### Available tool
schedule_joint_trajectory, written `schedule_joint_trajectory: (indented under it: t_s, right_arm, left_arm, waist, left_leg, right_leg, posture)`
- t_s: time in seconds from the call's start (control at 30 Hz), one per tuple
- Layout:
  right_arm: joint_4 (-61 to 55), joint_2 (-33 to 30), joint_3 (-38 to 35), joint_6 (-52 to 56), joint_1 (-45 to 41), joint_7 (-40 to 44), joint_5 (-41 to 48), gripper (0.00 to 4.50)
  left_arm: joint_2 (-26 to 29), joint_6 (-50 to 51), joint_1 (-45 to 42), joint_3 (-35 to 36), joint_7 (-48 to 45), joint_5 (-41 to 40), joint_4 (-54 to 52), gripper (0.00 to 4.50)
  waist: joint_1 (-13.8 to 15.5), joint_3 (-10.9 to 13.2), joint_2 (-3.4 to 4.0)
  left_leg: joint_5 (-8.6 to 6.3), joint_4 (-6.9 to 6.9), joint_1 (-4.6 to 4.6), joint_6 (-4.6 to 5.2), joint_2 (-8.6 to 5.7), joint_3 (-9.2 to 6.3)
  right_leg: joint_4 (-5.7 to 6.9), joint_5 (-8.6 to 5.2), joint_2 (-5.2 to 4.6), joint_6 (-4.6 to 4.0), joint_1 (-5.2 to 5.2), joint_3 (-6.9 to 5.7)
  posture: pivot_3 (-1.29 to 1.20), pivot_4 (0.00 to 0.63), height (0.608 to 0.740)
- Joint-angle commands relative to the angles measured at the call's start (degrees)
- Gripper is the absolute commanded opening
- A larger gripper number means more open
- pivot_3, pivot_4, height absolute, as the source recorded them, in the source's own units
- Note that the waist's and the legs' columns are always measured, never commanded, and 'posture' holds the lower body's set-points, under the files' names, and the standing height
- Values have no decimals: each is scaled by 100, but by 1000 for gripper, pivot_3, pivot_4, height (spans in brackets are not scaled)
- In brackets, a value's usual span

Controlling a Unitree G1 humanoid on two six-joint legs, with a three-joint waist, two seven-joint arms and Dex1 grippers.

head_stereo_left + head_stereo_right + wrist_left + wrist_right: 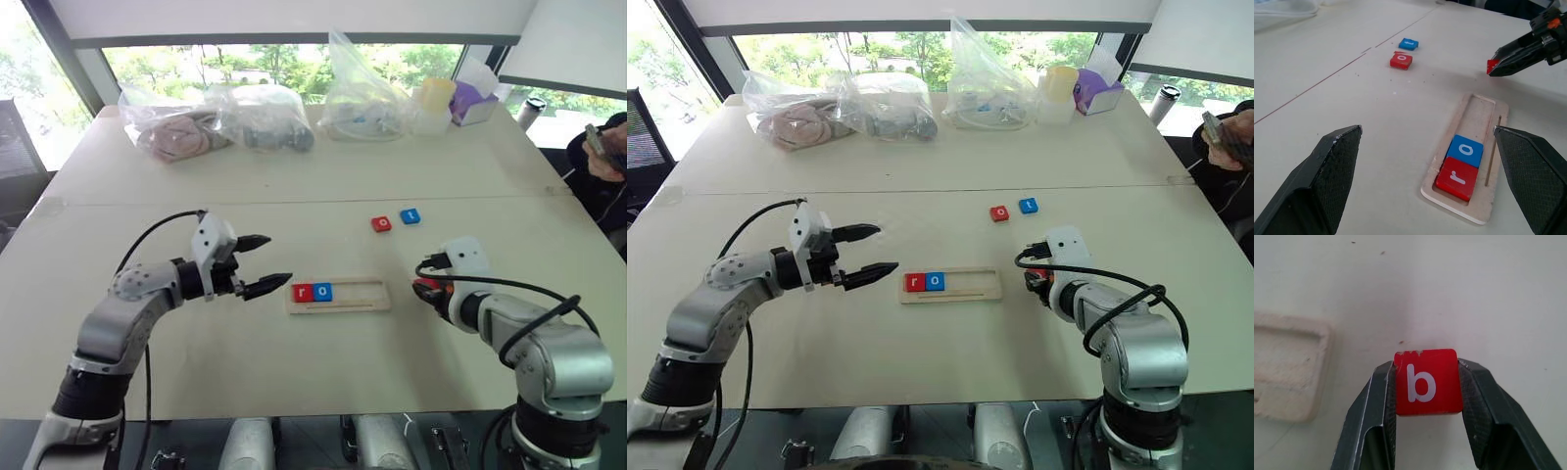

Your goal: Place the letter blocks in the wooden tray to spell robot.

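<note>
The wooden tray (pixel 362 295) lies mid-table with a red "r" block (pixel 303 292) and a blue "o" block (pixel 322 291) at its left end. Behind it on the table sit a red "o" block (pixel 381 223) and a blue "t" block (pixel 409 216). My right gripper (pixel 1426 382) is shut on a red "b" block (pixel 1426 382), held just right of the tray's right end, above the table. The left gripper (pixel 262 262) hangs open to the left of the tray, holding nothing.
Clear plastic bags (pixel 257 116) of items, a yellow cup (pixel 434 101) and a purple box (pixel 474 100) line the far edge of the table. A person's hand (pixel 605 149) holding a phone is at the far right.
</note>
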Motion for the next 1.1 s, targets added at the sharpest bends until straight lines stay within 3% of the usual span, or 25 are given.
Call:
schedule_joint_trajectory:
  t_s: [0.03, 0.1, 0.23, 0.3, 0.33, 0.43, 0.5, 0.63, 0.83, 1.1]
  right_arm:
    - [-15, 174, -148, 41, 63, -296, -118, 1201]
    - [17, 248, -164, 41, 78, -392, -130, 1201]
    - [19, 97, -171, 41, 0, -320, -37, 3181]
    - [-39, -340, -53, -32, -61, -8, 166, 4217]
    - [-45, -823, 76, -241, -96, 335, 346, 4479]
    - [42, -2455, 295, -1431, -74, 1908, 973, 4479]
    - [398, -2975, 190, -2241, -82, 2574, 1168, 4479]
    - [2022, -3756, 303, -5724, 88, 4395, 812, 4479]
    - [3766, -3931, 901, -7451, -274, 5671, 629, 4479]
    - [5407, -3657, 1586, -8308, -1006, 6250, 175, 4479]
  left_arm:
    - [-23, -43, -92, -24, -34, -54, -105, 4500]
    - [-27, -53, -94, -28, -40, -36, -104, 4500]
    - [-31, -57, -78, -32, -17, -21, -110, 4500]
    - [-39, -55, -63, -31, 4, -19, -116, 4500]
    - [-42, -58, -64, -29, 8, -16, -105, 4500]
    - [-52, -74, -48, -35, 16, -8, -95, 4500]
    - [-63, -96, -84, -51, 10, 8, -34, 4500]
    - [-73, -123, -148, -66, 12, 24, -1, 4500]
    - [-32, -174, -133, -41, -4, 37, -1, 4500]
    - [-1, -247, -67, -45, 12, 90, -47, 4500]
  waist:
    - [2, 0, 0]
    - [3, 0, 0]
    - [0, 0, 0]
    - [0, 1, 1]
    - [0, 1, 2]
    - [7, 15, 13]
    - [7, 17, -1]
    - [4, 25, -16]
    - [10, 31, -25]
    - [10, 31, -24]
  left_leg:
    - [0, -1, 0, 0, 0, -1]
    - [0, -3, -1, 0, 0, -1]
    - [0, -2, -1, 0, 0, -1]
    - [0, -1, -2, 0, 0, -1]
    - [0, -1, -1, 0, 0, -1]
    - [0, 4, -8, 0, -8, 2]
    - [0, 5, -6, 1, -9, -4]
    - [0, 0, 0, 1, -7, -8]
    - [0, 5, -1, 1, -7, -6]
    - [0, 24, 0, 1, -7, -4]
  right_leg:
    - [0, 0, 1, 0, 0, 0]
    - [0, -1, 2, 2, -1, 0]
    - [0, -1, 2, 2, -1, 0]
    - [0, -1, 1, 2, -1, 0]
    - [-1, -1, 1, 2, 0, 0]
    - [-8, -2, -9, 3, 0, 2]
    - [-12, -16, -5, 26, 6, 1]
    - [-12, -18, 4, 28, 8, 2]
    - [-9, -15, 4, 24, 12, 3]
    - [2, -6, 5, 11, 15, 5]
  posture:
    - [0, 150, 740]
    - [0, 150, 740]
    - [0, 150, 740]
    - [0, 150, 740]
    - [0, 150, 740]
    - [0, 150, 740]
    - [0, 150, 740]
    - [0, 150, 740]
    - [0, 150, 740]
    - [0, 150, 740]
